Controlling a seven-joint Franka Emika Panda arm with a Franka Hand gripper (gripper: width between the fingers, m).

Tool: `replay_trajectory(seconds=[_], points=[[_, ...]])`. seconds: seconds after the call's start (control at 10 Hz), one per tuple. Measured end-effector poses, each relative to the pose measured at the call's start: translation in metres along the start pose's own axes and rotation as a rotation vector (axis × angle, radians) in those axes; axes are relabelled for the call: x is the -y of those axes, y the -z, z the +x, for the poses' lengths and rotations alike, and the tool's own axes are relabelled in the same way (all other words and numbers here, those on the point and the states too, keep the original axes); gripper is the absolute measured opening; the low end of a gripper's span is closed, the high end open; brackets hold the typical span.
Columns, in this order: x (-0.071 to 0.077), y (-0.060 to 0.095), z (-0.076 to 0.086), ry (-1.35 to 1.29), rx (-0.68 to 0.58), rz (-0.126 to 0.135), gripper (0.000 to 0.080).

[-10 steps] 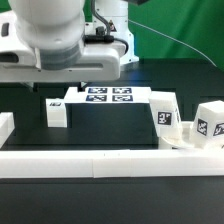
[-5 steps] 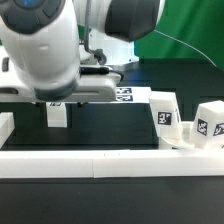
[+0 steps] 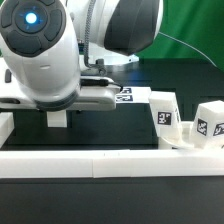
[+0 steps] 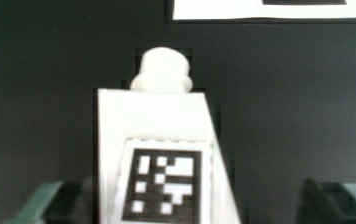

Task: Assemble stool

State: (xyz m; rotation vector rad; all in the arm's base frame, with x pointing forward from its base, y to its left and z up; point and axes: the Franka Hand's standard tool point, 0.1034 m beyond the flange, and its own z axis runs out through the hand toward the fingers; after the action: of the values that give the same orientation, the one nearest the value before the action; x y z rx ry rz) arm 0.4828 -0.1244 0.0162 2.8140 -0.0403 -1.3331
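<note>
A white stool leg [image 4: 157, 150] with a black-and-white tag lies between my open gripper's [image 4: 196, 205] dark fingers [image 4: 50, 202], with a gap on each side; its rounded peg end points away from me. In the exterior view this leg [image 3: 57, 119] stands just under my arm's hand [image 3: 60, 95], which hides the fingers. Two more tagged legs [image 3: 165, 112] [image 3: 210, 122] stand at the exterior view's right. I cannot make out the round seat for certain.
The marker board [image 3: 126, 95] lies behind the hand, mostly covered by the arm; its edge shows in the wrist view [image 4: 273, 8]. A long white rail [image 3: 100, 164] runs along the front, and another white rail piece [image 3: 5, 126] sits at the exterior view's left.
My arm has come down over the leg at the exterior view's left. It now hides most of the marker board. The legs have not moved.
</note>
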Motion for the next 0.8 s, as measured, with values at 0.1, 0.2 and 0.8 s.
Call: replay_trajectory(seconds=[0.1,0.2,0.8], points=[[-0.0003,-0.0001,0.0,0.0,0.0,0.001,0.0387],[-0.0006,0.0,-0.0001,-0.001,0.0,0.001,0.0324],[0.0016,0.007,-0.0029,-0.012,-0.007,0.002,0.0324]])
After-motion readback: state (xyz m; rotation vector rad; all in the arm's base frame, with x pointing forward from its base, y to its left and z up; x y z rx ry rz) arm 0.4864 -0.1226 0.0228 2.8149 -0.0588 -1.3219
